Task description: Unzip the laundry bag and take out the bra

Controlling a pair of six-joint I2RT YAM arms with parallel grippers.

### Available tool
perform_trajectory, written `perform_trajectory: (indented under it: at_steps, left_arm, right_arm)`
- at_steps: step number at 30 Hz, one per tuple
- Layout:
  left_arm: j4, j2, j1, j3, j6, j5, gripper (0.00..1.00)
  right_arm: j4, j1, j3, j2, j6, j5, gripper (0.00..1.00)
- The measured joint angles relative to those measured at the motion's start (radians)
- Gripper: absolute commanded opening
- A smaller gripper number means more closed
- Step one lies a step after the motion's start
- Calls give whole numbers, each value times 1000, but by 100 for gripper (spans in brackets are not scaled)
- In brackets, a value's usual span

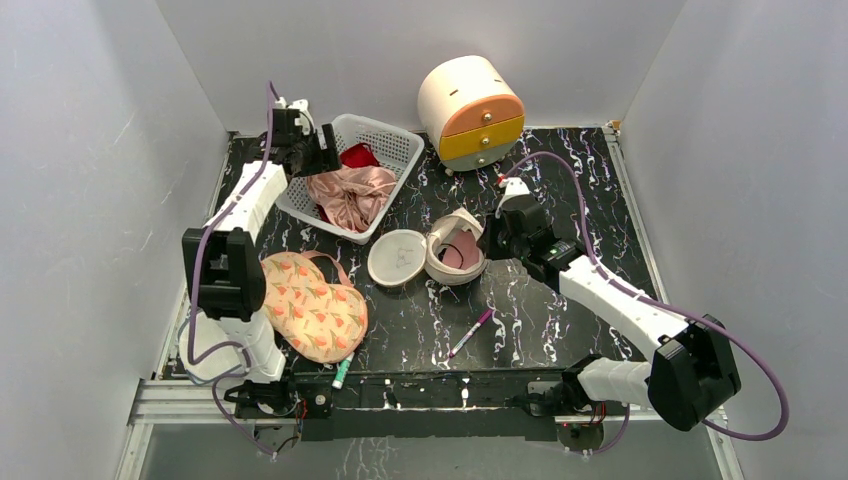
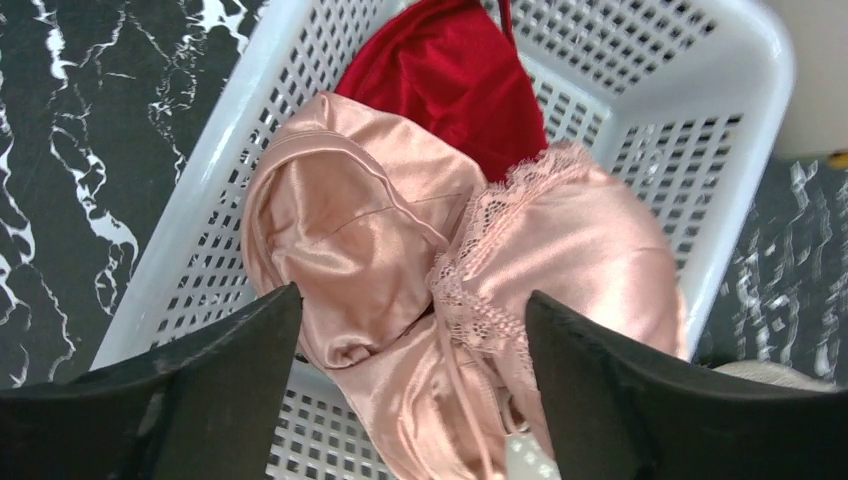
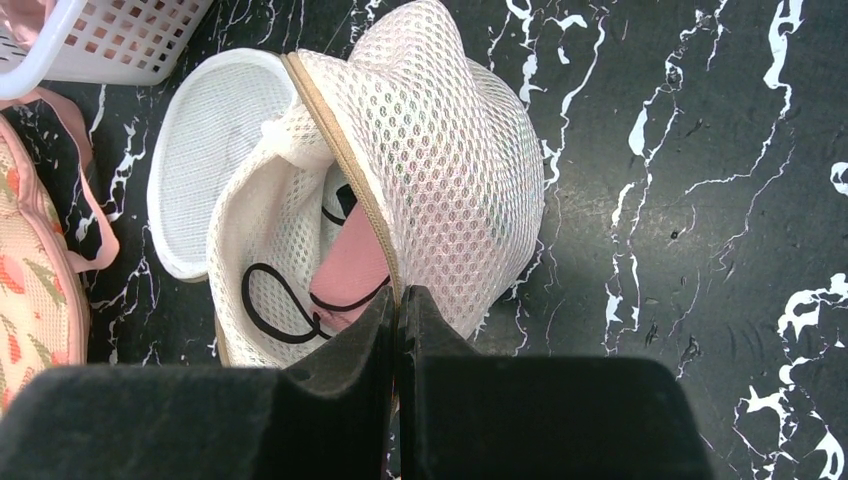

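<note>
Contents of laundry bag (image 3: 450, 150) half hidden by mesh; right gripper (image 3: 398, 310) fingers pinch shut on its zip rim, directly ahead. Left gripper (image 2: 412, 295) fingers spread wide over pink satin garment (image 2: 350, 230), basket (image 2: 760, 70) walls close on either side.

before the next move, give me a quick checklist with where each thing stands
1. bag unzipped: ok, it gapes, lid flipped aside.
2. right gripper holding the bag: ok, shut on the zip rim.
3. left gripper free: ok, open, nothing between its fingers.
4. pink garment in the basket: ok, lying beside a red piece.
5. bag emptied: not ok, a pink thing shows inside.
6. what that pink thing is: cannot tell.
</note>
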Motion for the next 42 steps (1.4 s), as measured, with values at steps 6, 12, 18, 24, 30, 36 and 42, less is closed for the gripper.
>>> perform_trajectory:
  at_steps: [6,12,18,24,30,36,42]
  left_arm:
    - [72,-122,-4,-82,-27,7,98]
    - [148,-254,-104,-216,-101,75,98]
    - [150,-390,-364,-384,-158,64,88]
    - [160,-426,-582,-449,-209,51,58]
    - [217,-332,-681,-431,-259,17,37]
    - [282,-150,-743,-382,-290,16,28]
    - [362,-74,-769,-382,-340,29,25]
  right_arm:
    - [-18,0,2,-3,-6,32,0]
    - [-83,0,10,-13,-16,97,0]
    - [-146,0,-1,-56,-19,151,0]
    - [-136,0,-63,-95,-26,154,0]
    - [-45,0,-171,-96,-11,145,0]
    - [-3,0,-208,-95,7,125,0]
    - [3,0,-208,-95,19,140,0]
